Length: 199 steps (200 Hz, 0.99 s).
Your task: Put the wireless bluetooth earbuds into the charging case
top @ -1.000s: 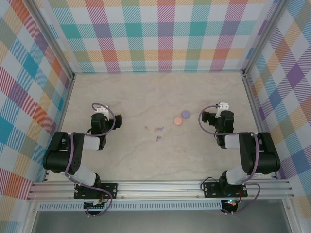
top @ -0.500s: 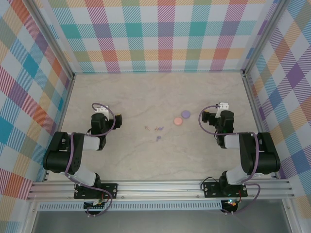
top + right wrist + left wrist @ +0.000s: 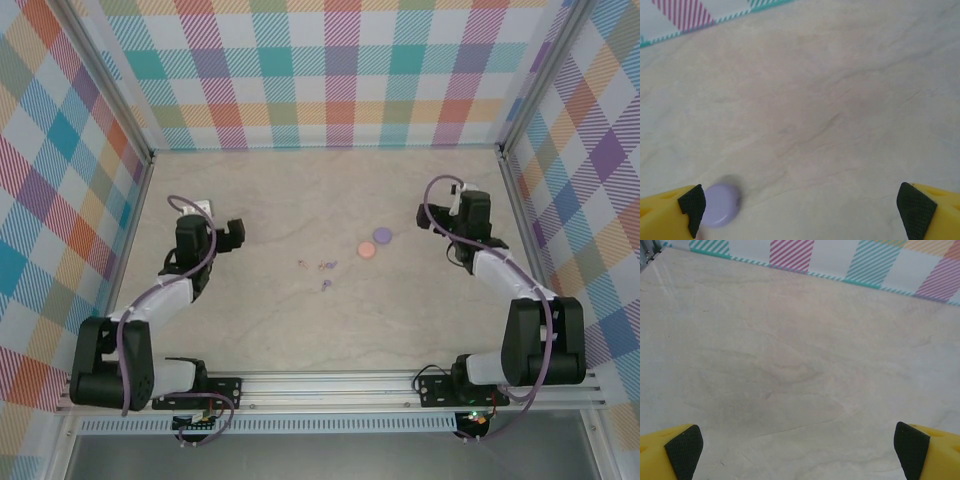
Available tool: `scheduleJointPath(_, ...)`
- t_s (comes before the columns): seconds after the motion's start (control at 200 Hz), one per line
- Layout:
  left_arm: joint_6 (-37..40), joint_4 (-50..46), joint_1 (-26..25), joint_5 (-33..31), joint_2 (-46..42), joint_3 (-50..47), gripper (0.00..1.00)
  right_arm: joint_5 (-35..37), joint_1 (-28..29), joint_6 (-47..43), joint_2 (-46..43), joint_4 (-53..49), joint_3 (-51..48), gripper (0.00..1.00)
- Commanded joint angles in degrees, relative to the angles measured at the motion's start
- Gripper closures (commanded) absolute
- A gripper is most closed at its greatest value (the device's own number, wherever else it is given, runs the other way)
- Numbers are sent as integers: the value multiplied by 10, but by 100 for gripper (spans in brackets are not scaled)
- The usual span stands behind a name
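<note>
Left gripper (image 3: 798, 452): jaws spread wide and holding nothing. In the left wrist view its 2 yellow fingers (image 3: 660, 452) with black pads sit in the lower corners, with bare tabletop (image 3: 300, 200) between them.
Left arm (image 3: 160, 295): in the top view it reaches from its base at the near left toward the left middle of the tabletop, well apart from the small things at the centre.
Right gripper (image 3: 802, 207): jaws equally wide, nothing held. In the right wrist view its black pads (image 3: 912, 205) show low at both edges.
Right arm (image 3: 500, 268): it stretches from its near-right base toward the right middle of the tabletop, with its wrist to the right of the 2 discs.
Wireless bluetooth earbuds (image 3: 322, 266): 4 tiny bits lie loose near the centre of the tabletop. 3 form a short row, and 1 lilac bit (image 3: 326, 285) lies just nearer the arm bases. They are left of the discs, between the 2 arms, and apart from both grippers. They are too small to show which way each one lies.
Lilac disc (image 3: 720, 204): lies flat on the tabletop. In the right wrist view it is just beside the pad at the picture's left edge; I cannot tell whether they touch.
Orange-pink disc (image 3: 367, 250): lies flat, just beside the lilac disc on its near-left side.
Walls (image 3: 340, 70): pastel plaid panels stand on 3 sides of the tabletop.
</note>
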Motion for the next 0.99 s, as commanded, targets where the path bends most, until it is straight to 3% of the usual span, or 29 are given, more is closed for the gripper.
scheduleJointPath(0.0, -80, -164, 7, 42, -30, 43, 0, -129, -1, 64, 18, -166, 40, 0)
scheduleJointPath(0.21, -144, -259, -17, 178, -5, 123, 0, -224, 18, 102, 19, -217, 49, 0)
scheduleJointPath(0.395, -136, -318, -87, 197, 76, 207, 1, -267, 52, 109, 33, -211, 24, 4)
scheduleJointPath(0.6, -118, -331, -165, 206, 211, 316, 20, -283, 89, 137, 73, -170, 12, 20)
scheduleJointPath(0.765, -123, -328, -206, 253, 349, 424, 37, -287, 101, 161, 131, -148, 34, 48)
scheduleJointPath(0.99, -127, -349, -245, 295, 504, 575, 51, -292, 115, 187, 184, -117, 52, 66)
